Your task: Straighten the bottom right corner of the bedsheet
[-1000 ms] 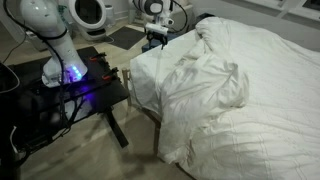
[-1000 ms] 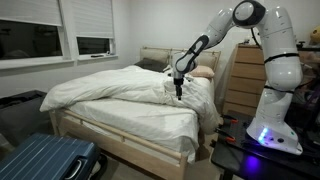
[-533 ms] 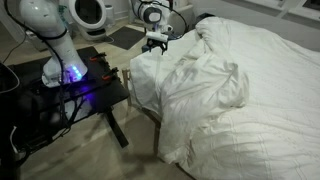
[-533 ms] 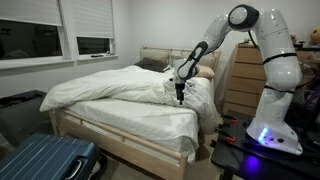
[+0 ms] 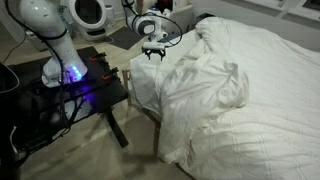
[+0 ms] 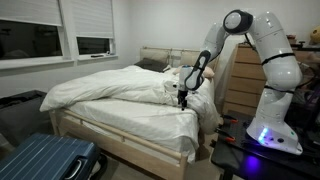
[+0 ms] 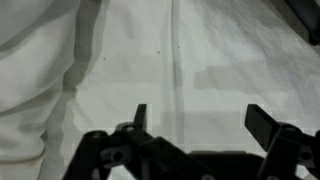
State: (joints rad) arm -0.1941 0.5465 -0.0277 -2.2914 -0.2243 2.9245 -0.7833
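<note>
The white bedsheet (image 5: 250, 90) (image 6: 120, 95) covers the bed, rumpled, with a bunched ridge (image 5: 205, 90) across the middle. Its bottom right corner (image 5: 143, 85) (image 6: 203, 110) hangs in soft folds over the bed's side nearest the robot. My gripper (image 5: 153, 53) (image 6: 182, 98) points down just above the sheet beside that corner, open and holding nothing. In the wrist view both dark fingers (image 7: 140, 115) stand wide apart around the gripper's centre (image 7: 200, 125), and only flat white sheet (image 7: 190, 50) lies below them.
The robot base stands on a black table (image 5: 100, 95) with blue lights, close to the bed's side. A wooden bed frame post (image 5: 157, 130) shows under the sheet. A blue suitcase (image 6: 45, 160) lies at the bed's foot, and a wooden dresser (image 6: 240, 80) stands behind the arm.
The gripper has come down and moved outward toward the bed's robot-side edge, staying open. The sheet has not moved.
</note>
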